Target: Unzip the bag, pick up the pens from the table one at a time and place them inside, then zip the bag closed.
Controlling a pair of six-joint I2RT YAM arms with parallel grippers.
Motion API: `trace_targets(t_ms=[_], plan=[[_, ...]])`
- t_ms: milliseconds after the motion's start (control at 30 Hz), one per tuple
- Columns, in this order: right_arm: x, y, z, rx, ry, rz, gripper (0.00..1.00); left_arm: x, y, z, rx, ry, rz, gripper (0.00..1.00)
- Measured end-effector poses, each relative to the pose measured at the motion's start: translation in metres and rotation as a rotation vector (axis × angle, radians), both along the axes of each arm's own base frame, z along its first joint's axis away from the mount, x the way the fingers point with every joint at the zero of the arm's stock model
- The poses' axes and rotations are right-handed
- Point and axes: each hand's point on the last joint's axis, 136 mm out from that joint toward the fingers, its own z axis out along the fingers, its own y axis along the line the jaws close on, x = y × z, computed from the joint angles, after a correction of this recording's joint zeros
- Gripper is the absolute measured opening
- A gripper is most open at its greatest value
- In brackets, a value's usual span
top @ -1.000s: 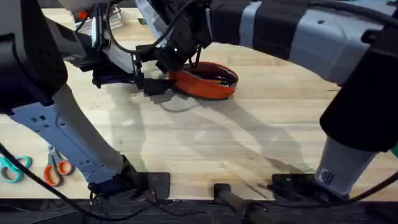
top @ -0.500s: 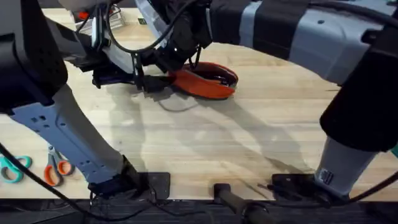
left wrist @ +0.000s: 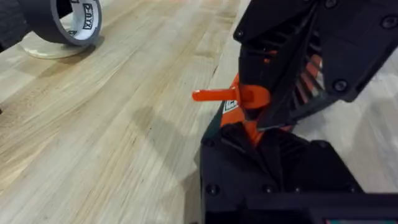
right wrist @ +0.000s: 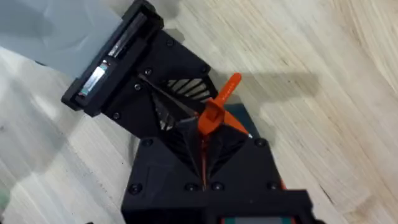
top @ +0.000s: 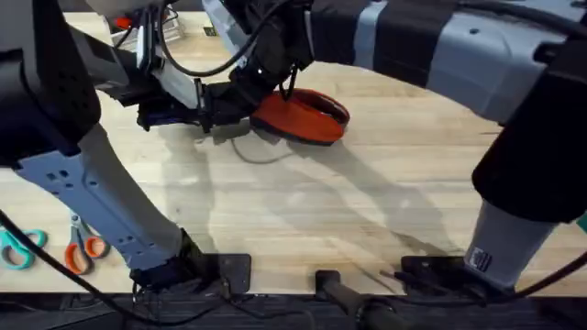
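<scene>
The big wooden table (top: 367, 202) holds the orange bag (top: 303, 119) at about 12 o'clock. The left gripper (top: 218, 121) pinches the bag's end, and the right gripper (top: 271, 78) pinches the small orange zipper pull (right wrist: 217, 106) beside it.

Lab workbench, plank table (top: 303, 211), tape roll (left wrist: 62, 22), scissors (top: 84, 249)

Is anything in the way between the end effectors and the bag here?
Nothing visible. Both end effectors, left and right, meet at the near-left end of the orange bag, around its orange zipper tab. The table beside them looks bare.
</scene>
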Motion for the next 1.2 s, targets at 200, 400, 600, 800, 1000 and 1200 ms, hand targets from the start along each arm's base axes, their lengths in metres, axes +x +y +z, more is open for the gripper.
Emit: trace_targets(t_ms=[200,400,600,800,1000,1200], plan=[[0.0,-0.001,0.0,-0.003,0.003,0.0,0.031,0.0,0.0,0.0,0.0,0.0,0.0,0.04],[0.004,-0.004,0.0,0.003,0.009,-0.008,0.031,0.0,-0.001,0.0,0.0,0.0,-0.002,0.04],[0.008,-0.009,0.001,0.02,0.025,-0.016,0.031,0.0,-0.001,0.0,-0.001,-0.001,-0.003,0.04],[0.013,-0.014,0.002,0.038,0.043,-0.026,0.031,0.0,-0.002,0.001,-0.003,-0.003,-0.005,0.04],[0.017,-0.018,0.003,0.051,0.053,-0.031,0.031,0.0,-0.003,0.001,-0.004,-0.005,-0.006,0.041],[0.023,-0.022,0.004,0.045,0.033,-0.018,0.031,0.001,-0.004,0.001,-0.007,-0.006,-0.008,0.041]])
